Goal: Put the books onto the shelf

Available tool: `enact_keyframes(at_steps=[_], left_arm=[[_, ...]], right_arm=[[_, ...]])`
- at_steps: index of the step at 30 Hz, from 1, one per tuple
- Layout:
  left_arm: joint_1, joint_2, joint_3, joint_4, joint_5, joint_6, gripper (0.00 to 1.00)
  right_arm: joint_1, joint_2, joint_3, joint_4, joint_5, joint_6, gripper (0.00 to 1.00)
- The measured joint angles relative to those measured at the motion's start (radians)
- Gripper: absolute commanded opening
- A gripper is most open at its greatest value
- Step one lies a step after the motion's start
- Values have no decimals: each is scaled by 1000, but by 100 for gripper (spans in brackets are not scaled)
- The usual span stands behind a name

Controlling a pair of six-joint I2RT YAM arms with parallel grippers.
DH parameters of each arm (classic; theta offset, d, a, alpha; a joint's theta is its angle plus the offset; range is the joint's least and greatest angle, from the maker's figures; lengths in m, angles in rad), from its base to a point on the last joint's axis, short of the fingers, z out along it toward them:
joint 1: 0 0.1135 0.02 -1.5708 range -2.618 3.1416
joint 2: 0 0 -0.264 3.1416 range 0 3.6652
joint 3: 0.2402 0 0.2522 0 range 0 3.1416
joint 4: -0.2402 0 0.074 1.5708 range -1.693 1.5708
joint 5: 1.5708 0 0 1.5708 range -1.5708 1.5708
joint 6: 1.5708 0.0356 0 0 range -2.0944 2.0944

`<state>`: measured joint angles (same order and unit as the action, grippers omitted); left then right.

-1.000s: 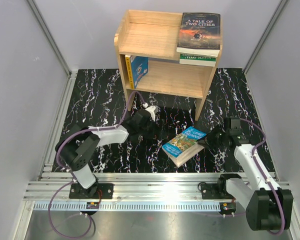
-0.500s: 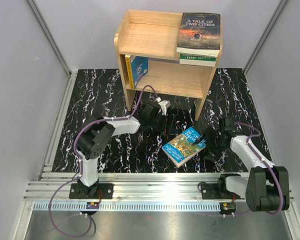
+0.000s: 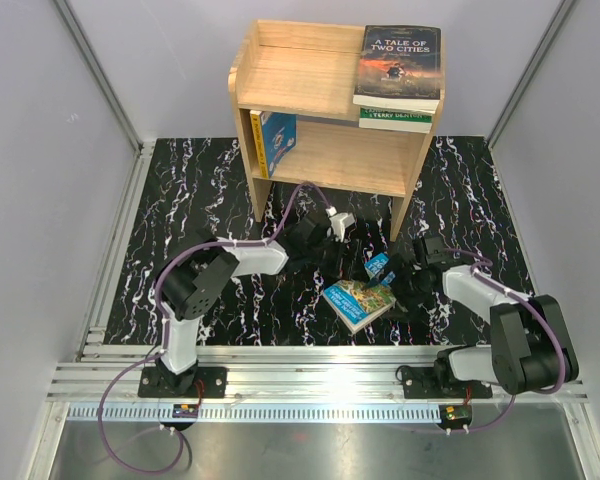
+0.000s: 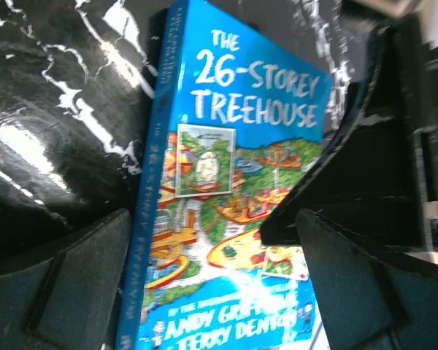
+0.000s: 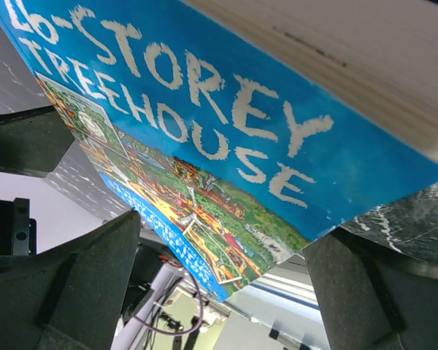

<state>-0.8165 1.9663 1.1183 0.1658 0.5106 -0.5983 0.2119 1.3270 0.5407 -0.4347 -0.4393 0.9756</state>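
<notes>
Blue cartoon-covered "26-Storey Treehouse" paperback (image 3: pixel 356 301): on black marbled surface (image 3: pixel 200 200), short of light-wood two-tier shelf (image 3: pixel 300 80). Right end effector (image 3: pixel 398 285): just unclenched, book released. Left end effector (image 3: pixel 345 262): spread wide, newly arrived above it; regrasp pending.

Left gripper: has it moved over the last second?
Yes. The left gripper has swung right, from below the shelf's left leg toward its right leg, over the blue book.

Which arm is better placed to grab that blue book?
Probably right: the left gripper, open, hangs over the blue book, fingers either side of the cover, but the right gripper sits low at the book's edge.
</notes>
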Motion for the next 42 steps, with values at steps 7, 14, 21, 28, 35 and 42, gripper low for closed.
enact_keyframes(at_steps=[7,14,21,28,35,42], left_arm=[[-9,-26,-85,128,-5,-81,99],[-11,-86,-160,143,-41,-93,99],[-27,-156,-216,138,-47,-121,99],[-25,-357,-272,68,-21,-94,99],[58,-548,-294,45,48,-42,99],[58,-579,-321,38,85,-27,99]], right_arm=[[18,33,-29,58,-52,42,62],[57,24,-60,99,-69,32,0],[104,-85,-64,42,-7,-5,0],[117,-287,17,-153,12,-102,0],[108,-506,100,-222,23,-132,0],[108,-648,103,-223,-114,-111,0]])
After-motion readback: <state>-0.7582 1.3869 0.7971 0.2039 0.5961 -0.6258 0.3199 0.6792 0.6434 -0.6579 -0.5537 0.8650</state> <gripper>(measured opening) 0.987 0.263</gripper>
